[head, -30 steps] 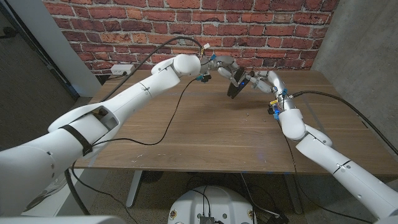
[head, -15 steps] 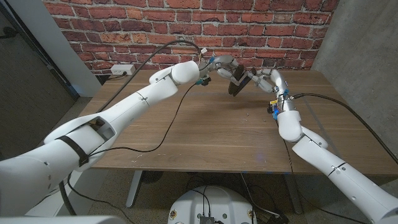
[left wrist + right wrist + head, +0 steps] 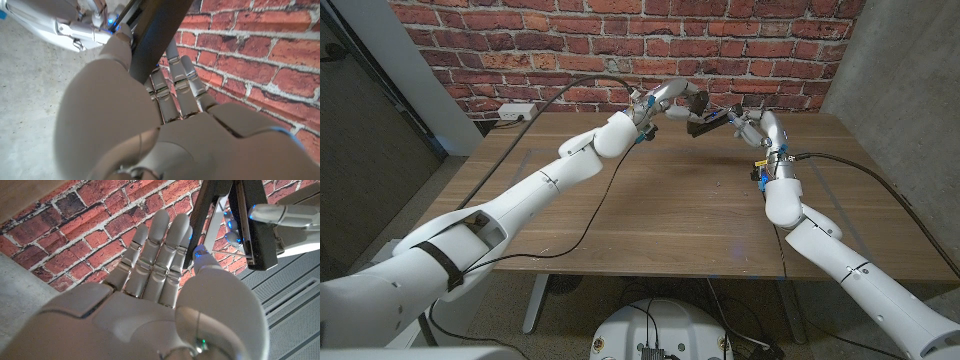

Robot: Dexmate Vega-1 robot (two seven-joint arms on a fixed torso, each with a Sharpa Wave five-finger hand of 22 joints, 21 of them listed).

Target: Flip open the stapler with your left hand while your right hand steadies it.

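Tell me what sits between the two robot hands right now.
The black stapler, held up off the table. In the head view the left robot hand grips one end and the right robot hand the other.

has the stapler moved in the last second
Yes. The stapler has risen a little, now held against the brick wall between left hand and right hand.

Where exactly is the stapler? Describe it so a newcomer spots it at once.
Look to the far edge of the wooden table, before the brick wall. There the left hand and right hand meet above the tabletop. The stapler is the dark, slim bar held between them.
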